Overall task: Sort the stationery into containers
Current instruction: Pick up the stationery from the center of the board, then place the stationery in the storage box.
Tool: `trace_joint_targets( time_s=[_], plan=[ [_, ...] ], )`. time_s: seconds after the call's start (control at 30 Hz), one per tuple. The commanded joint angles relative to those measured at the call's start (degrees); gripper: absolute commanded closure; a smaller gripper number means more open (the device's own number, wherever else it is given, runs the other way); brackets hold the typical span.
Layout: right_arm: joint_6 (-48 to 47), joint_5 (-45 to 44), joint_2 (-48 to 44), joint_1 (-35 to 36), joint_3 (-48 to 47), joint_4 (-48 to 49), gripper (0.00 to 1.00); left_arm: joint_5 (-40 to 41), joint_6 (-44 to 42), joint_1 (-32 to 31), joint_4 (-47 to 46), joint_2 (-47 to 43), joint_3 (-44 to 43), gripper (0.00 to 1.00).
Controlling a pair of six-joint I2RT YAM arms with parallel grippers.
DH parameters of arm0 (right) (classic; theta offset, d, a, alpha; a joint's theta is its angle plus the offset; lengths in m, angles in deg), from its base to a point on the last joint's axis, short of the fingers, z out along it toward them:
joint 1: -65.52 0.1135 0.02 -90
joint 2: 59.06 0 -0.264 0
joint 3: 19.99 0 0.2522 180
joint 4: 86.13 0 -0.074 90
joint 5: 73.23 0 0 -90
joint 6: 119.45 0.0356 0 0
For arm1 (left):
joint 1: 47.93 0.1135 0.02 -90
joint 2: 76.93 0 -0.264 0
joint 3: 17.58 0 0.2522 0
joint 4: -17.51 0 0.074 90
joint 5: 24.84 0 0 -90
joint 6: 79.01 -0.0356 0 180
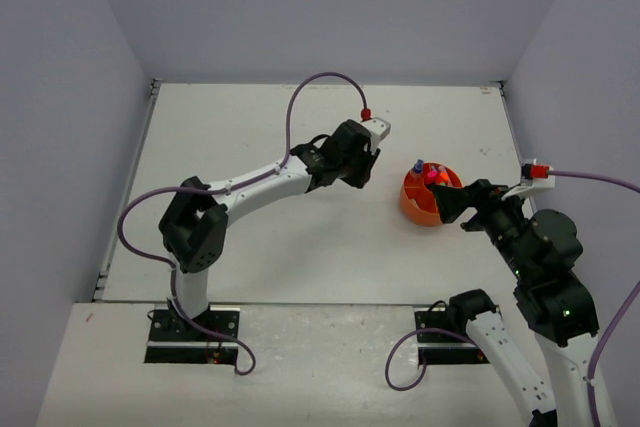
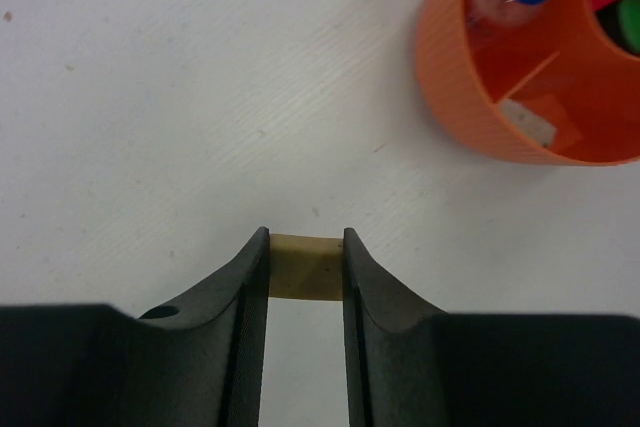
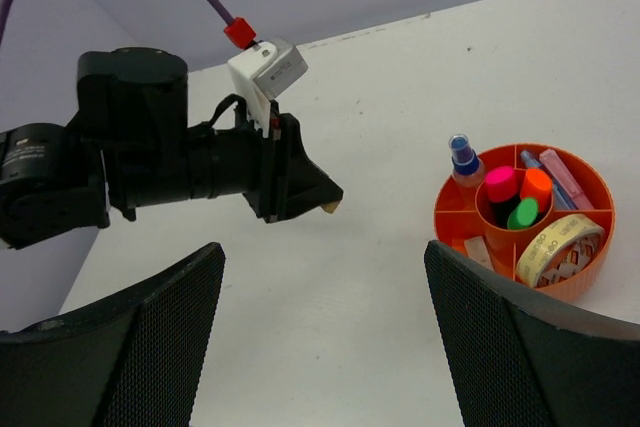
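left arm [image 1: 262, 181] extends forward, fingers [image 2: 248, 292] clamped on tiny tan block [image 2: 305, 265].

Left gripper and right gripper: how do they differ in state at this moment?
The left gripper has its jaws shut on the tan block; the right gripper has its jaws wide apart, empty. The left gripper is off to the left of the orange pot with a gap; the right gripper sits close by its right side. Both are black.
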Motion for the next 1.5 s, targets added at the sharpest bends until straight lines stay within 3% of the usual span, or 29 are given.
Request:
trace_joint_targets(
  time_s=[0.0, 0.33, 0.6, 1.07, 1.37, 1.47],
  plan=[
    [-0.4, -1.7, -0.2, -0.1, -1.7, 1.1, 0.16, -0.1, 2.4, -3.6, -6.4, -5.1, -1.2, 0.95],
    [-0.2, -2.6, -0.4, -0.1, -2.4, 0.4, 0.16, -3.2, 8.8, -7.2, -27.5, -7.8, 4.7, 0.96],
    [-0.5, -3.1, -1.2, -0.1, -3.0, -0.7, 0.16, -8.6, 10.2, -8.6, -30.4, 1.2, -1.4, 0.93],
    [-0.7, -2.7, -1.7, -0.1, -3.0, -1.1, 0.16, -10.9, 10.5, -9.2, -37.2, 7.6, -0.6, 0.89],
    [-0.8, -2.6, -1.8, -0.1, -2.5, -1.1, 0.16, -9.7, 9.8, -9.2, -36.8, 10.0, -0.4, 0.75],
    [-0.8, -2.5, -1.9, -0.1, -2.6, -1.1, 0.15, -9.2, 9.8, -9.2, -36.2, 10.3, -0.5, 0.55]
  ],
)
